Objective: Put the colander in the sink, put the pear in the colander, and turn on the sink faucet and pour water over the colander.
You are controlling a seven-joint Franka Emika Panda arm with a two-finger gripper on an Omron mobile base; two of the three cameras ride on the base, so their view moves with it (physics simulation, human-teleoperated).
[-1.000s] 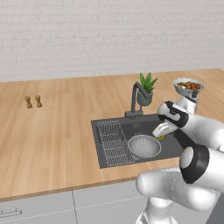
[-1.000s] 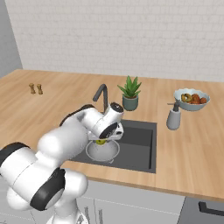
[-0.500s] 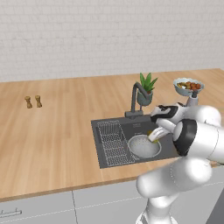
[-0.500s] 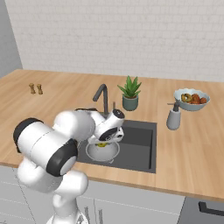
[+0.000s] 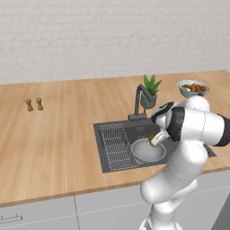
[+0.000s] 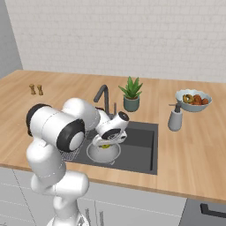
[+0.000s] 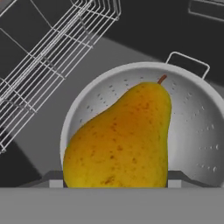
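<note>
Colander sits in the sink, beside the wire rack, in front of the faucet. Gripper is low over the colander, closed on the pear. Pear is held above the colander bowl, stem pointing toward the far rim; contact with the bowl cannot be determined. Plant and fruit bowl stand on the tabletop.
</note>
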